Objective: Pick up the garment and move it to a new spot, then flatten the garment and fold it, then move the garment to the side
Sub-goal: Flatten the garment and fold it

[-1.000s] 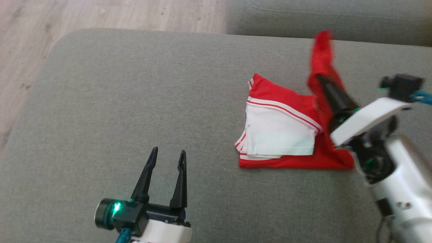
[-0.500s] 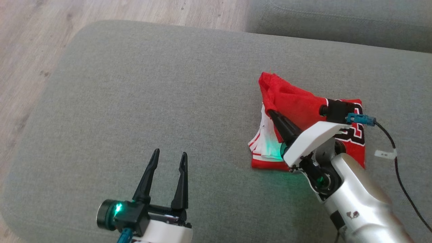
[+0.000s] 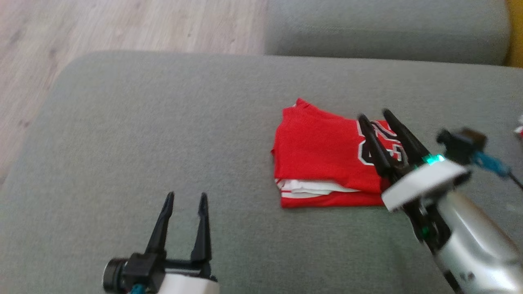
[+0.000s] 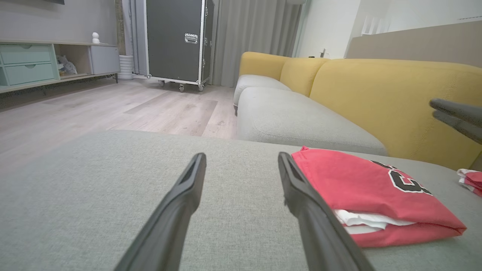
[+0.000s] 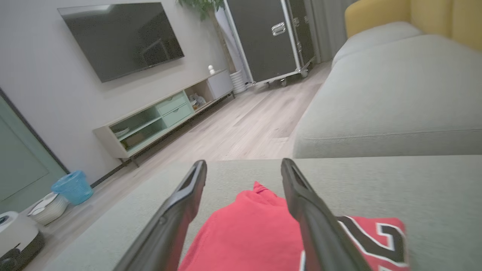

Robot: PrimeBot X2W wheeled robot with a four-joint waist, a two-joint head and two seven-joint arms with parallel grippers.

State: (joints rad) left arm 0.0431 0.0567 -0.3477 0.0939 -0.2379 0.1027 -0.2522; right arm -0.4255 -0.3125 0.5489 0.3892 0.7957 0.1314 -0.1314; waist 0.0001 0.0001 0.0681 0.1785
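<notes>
Folded garment (image 3: pixel 322 159) lies flat under spread right gripper (image 3: pixel 374 115).

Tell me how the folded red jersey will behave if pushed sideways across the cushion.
Probably floppy: the folded red jersey is thin cloth in loose layers, so a push would likely bunch it rather than slide it whole. The white layers showing at its near edge may shift apart. The grey cushion looks grippy, adding drag.

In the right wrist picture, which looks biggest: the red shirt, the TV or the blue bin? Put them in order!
1. The red shirt looks biggest, though it lies nearest the camera.
2. The TV.
3. The blue bin, clearly smallest.
</notes>
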